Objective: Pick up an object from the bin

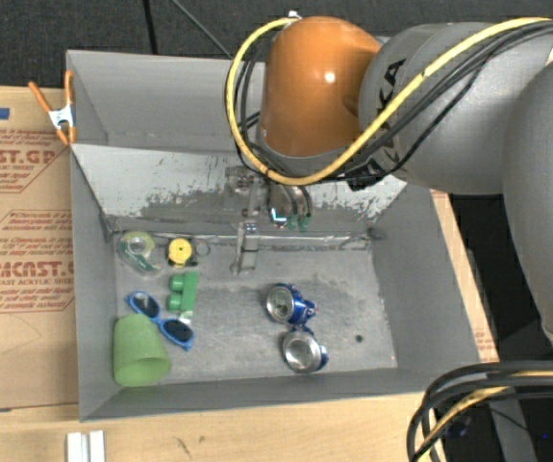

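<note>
The gripper (253, 248) hangs low over the back middle of the bin (420, 287), under the arm's orange cover. Whether it is wide or narrow cannot be told from this angle, and nothing can be seen held in it. The nearest thing is a blue drink can (290, 306), a little in front of the gripper and to its arm side, lying tipped with its silver top showing. A second blue can (303, 351) lies just beyond the first, farther from the gripper, and the two are close or perhaps touching. Well off to the other side of the gripper are a yellow cap (179, 251) and a clear cup (137, 248), about level with it. Nearer the front on that side lie a small green block (182, 293), blue sunglasses (161, 321) and a green cup (138, 352). The nearer can looks the likeliest pick, though the gripper is not yet round anything. It is probably empty, so light, with thin walls that dent under a hard squeeze and a smooth, round side that may roll or slip away. The best hold is likely across the middle of its body, closing gently and square to its length, clear of its neighbour.
</note>
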Controlling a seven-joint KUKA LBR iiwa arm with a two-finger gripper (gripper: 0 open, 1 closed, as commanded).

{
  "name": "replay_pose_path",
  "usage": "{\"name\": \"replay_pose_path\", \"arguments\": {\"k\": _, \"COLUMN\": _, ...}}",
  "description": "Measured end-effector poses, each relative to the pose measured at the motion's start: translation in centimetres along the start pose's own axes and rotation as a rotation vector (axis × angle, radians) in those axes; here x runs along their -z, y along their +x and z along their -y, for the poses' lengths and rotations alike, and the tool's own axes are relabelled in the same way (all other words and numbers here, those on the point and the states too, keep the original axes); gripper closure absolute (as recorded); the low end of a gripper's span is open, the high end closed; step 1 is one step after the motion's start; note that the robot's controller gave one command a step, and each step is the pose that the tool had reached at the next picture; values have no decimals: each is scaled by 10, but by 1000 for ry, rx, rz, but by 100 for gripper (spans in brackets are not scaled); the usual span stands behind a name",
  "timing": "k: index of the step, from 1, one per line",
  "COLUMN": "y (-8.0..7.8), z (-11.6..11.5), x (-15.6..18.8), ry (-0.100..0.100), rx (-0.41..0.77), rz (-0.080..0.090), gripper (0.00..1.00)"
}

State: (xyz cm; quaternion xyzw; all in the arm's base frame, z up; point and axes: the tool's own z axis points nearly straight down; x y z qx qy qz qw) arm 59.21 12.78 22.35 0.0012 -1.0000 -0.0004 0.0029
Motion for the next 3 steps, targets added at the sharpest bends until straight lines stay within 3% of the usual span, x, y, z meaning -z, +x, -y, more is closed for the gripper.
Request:
{"name": "replay_pose_path", "arguments": {"k": 1, "y": 31, "z": -49, "x": -150, "ry": 0, "rx": 13, "rz": -1, "gripper": 0}}
{"name": "replay_pose_path", "arguments": {"k": 2, "y": 28, "z": -48, "x": -145, "ry": -2, "rx": 11, "rz": 6, "gripper": 100}}
{"name": "replay_pose_path", "arguments": {"k": 3, "y": 53, "z": -33, "x": 1, "ry": -3, "rx": -20, "rz": 15, "gripper": 100}}
